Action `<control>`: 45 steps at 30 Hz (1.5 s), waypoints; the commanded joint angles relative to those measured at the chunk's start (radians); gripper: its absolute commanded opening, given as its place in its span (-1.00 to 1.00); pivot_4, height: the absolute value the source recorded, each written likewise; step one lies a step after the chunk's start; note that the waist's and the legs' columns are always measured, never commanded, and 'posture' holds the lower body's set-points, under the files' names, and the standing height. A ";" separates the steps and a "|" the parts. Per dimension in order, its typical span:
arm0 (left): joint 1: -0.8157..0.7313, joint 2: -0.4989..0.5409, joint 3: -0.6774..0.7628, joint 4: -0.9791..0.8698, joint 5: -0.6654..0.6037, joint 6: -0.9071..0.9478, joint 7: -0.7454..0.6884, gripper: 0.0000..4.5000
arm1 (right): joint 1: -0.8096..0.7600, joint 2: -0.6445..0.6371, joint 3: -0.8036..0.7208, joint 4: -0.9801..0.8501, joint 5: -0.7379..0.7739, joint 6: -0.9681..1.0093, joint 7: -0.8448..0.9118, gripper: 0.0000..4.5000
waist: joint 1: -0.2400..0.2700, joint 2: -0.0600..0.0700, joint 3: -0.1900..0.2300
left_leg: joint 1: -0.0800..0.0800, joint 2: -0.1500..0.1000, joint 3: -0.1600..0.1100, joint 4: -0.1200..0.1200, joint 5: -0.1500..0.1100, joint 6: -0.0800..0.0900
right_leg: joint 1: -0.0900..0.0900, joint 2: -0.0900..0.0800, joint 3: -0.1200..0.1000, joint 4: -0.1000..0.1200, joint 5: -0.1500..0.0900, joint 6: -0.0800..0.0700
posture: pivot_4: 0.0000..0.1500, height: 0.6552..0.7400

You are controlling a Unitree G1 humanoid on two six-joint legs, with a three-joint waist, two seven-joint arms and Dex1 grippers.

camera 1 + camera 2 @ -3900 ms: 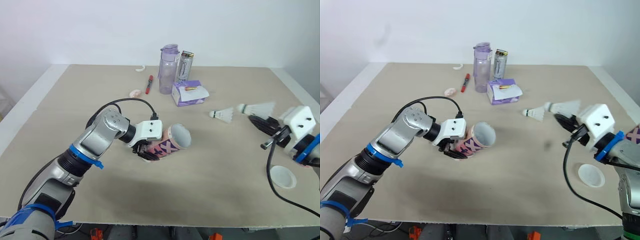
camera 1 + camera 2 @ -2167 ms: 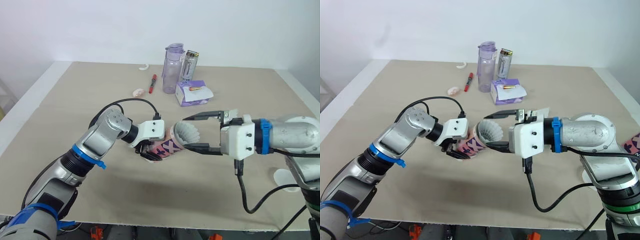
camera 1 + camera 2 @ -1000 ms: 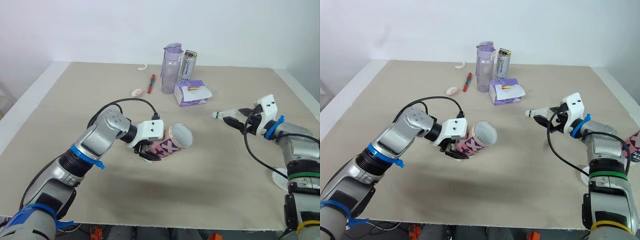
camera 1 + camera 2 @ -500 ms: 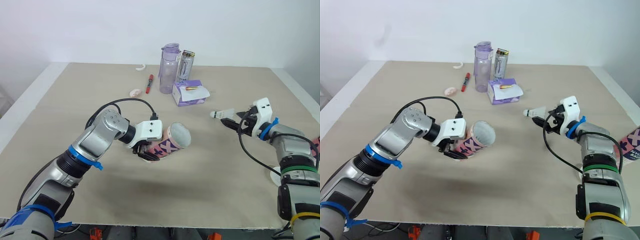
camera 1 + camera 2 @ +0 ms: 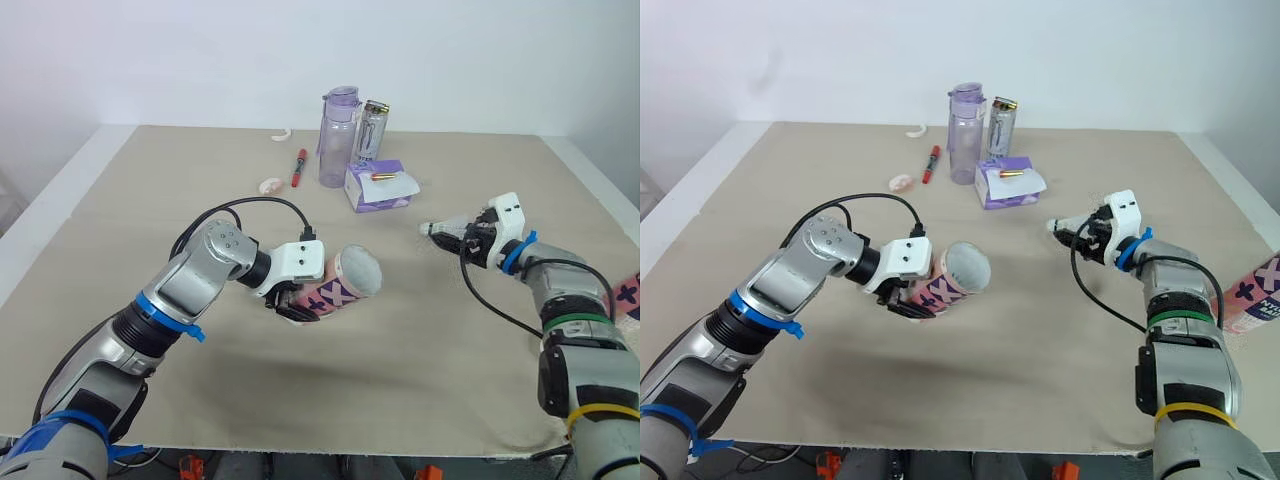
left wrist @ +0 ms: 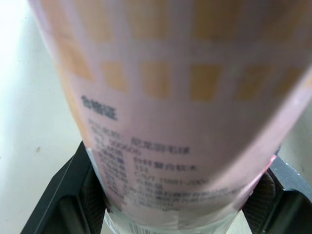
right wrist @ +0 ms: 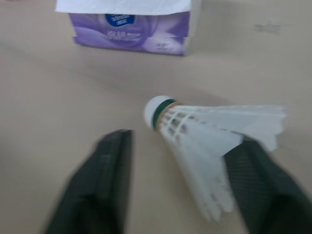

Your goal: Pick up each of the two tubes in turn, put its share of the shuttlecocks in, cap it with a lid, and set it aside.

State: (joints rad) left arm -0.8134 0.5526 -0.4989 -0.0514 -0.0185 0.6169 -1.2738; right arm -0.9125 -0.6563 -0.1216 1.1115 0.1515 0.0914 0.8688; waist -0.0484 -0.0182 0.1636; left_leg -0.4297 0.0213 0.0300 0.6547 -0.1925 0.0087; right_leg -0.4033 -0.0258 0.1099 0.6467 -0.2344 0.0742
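The left hand (image 5: 292,302) is clamped on a pink patterned tube (image 5: 345,283), which is held tilted above the table (image 5: 180,180) with its open mouth turned to the right. No lid is fitted, and its contents cannot be made out. The right hand (image 5: 1074,232) is spread wide, one finger on either side of a shuttlecock (image 7: 195,124) lying on the table, not yet gripped. A second tube (image 5: 1258,292) is seen far to the right. Filling is judged under way; capping and setting aside are left for the held tube.
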 commanded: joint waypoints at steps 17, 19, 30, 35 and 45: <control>0.009 0.003 -0.030 0.056 0.032 -0.002 0.021 0.46 | 0.122 -0.068 0.010 -0.391 0.003 -0.085 0.094 -0.93 | 0.002 0.001 0.000 | 0.000 0.000 -0.001 0.000 0.000 0.000 | 0.000 0.000 0.000 0.000 0.000 0.001 | 1.00 1.00; 0.007 0.002 -0.029 0.057 0.028 0.001 0.018 0.46 | 0.233 -0.137 0.039 -0.621 -0.038 -0.201 0.156 -0.93 | 0.004 0.002 0.000 | 0.000 -0.001 -0.001 0.000 0.000 0.000 | 0.000 0.000 0.000 0.000 0.000 0.002 | 1.00 1.00; -0.003 -0.001 -0.029 0.076 0.014 -0.003 0.002 0.46 | 0.350 -0.318 0.040 -1.397 0.086 -0.231 0.299 -0.93 | 0.002 0.004 0.001 | 0.002 -0.001 -0.002 0.000 0.000 0.000 | 0.001 0.000 0.001 0.001 0.000 0.000 | 1.00 1.00; -0.009 -0.016 -0.027 0.075 0.008 0.012 0.006 0.46 | 0.333 -0.327 0.060 -1.448 0.092 -0.220 0.327 -0.93 | 0.005 0.004 0.001 | 0.002 0.000 -0.002 0.000 0.000 0.000 | 0.000 -0.002 0.001 0.001 0.000 -0.001 | 1.00 1.00; 0.002 -0.007 -0.024 0.055 -0.005 0.041 0.008 0.46 | 0.374 -0.369 0.045 -1.451 0.146 -0.242 0.397 -0.93 | 0.007 0.004 0.001 | -0.002 -0.002 -0.001 0.000 0.000 0.000 | -0.002 -0.007 0.000 0.001 -0.004 0.003 | 1.00 1.00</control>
State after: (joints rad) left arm -0.8311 0.5303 -0.4937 -0.0189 -0.0476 0.6363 -1.2789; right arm -0.5427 -1.0034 -0.0434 -0.3201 0.2726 -0.1367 1.2503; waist -0.0411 -0.0146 0.1648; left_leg -0.4312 0.0194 0.0292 0.6549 -0.1924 0.0088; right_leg -0.4050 -0.0327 0.1098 0.6474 -0.2380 0.0767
